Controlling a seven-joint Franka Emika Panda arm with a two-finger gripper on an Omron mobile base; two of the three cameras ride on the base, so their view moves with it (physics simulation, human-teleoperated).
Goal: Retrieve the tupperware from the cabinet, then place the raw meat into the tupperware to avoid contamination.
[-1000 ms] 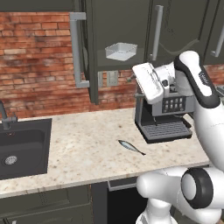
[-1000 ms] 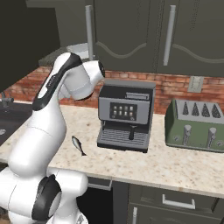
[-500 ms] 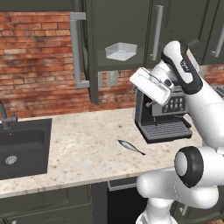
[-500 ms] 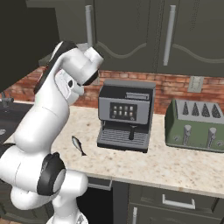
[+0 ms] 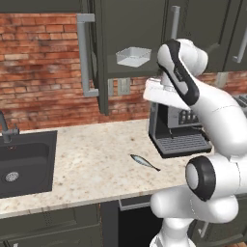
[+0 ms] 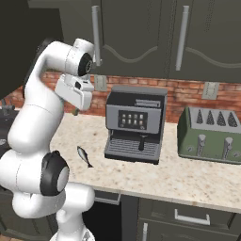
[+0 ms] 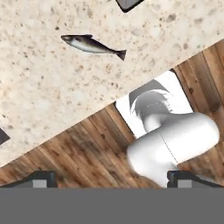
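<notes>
The cabinet stands with its left door swung out. On its lower shelf rests the tupperware, a shallow translucent container. The raw meat, a small silvery fish, lies on the speckled counter in front of the coffee machine; it is also the fish and the fish. My gripper is open and empty, its tips far apart, looking down at the counter edge and floor. The white hand hangs below and right of the tupperware, well above the fish.
A dark coffee machine sits right of the fish, and a green toaster beyond it. A dark sink basin is sunk in the counter at the left. The open door's bar handle juts out left of the shelf.
The arm has folded higher and the hand has swung slightly left and tipped to face down. The jaws stayed open. Fish and tupperware have not moved.
</notes>
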